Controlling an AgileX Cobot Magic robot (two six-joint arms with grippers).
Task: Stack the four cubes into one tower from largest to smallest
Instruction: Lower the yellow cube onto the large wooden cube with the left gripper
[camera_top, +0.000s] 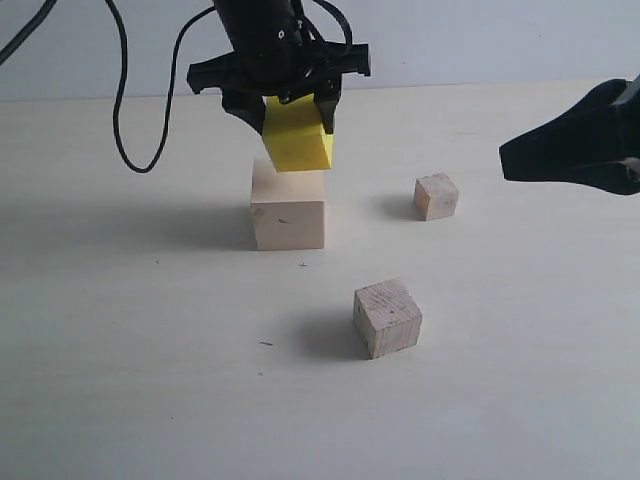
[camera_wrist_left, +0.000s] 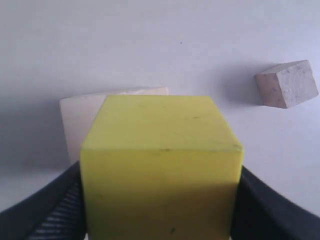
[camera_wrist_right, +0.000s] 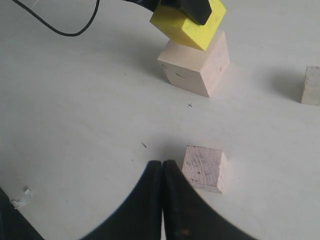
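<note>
My left gripper (camera_top: 290, 115) is shut on the bright yellow cube (camera_top: 297, 140), its black fingers (camera_wrist_left: 45, 217) pressed against two opposite sides. The yellow cube (camera_wrist_left: 160, 165) hangs tilted right over the largest pale cube (camera_top: 288, 210); I cannot tell whether they touch. The largest cube (camera_wrist_left: 80, 120) shows past the yellow one. The medium grainy cube (camera_top: 387, 317) lies alone nearer the front. The smallest cube (camera_top: 437, 196) sits to the right, also in the left wrist view (camera_wrist_left: 287, 84). My right gripper (camera_top: 508, 160) hovers at the right, shut and empty, its tips (camera_wrist_right: 162, 164) high above the table.
A black cable (camera_top: 125, 110) hangs in a loop above the pale table (camera_top: 150, 350) left of the stack. A small scrap of paper (camera_wrist_right: 21, 199) lies on the table near my right gripper.
</note>
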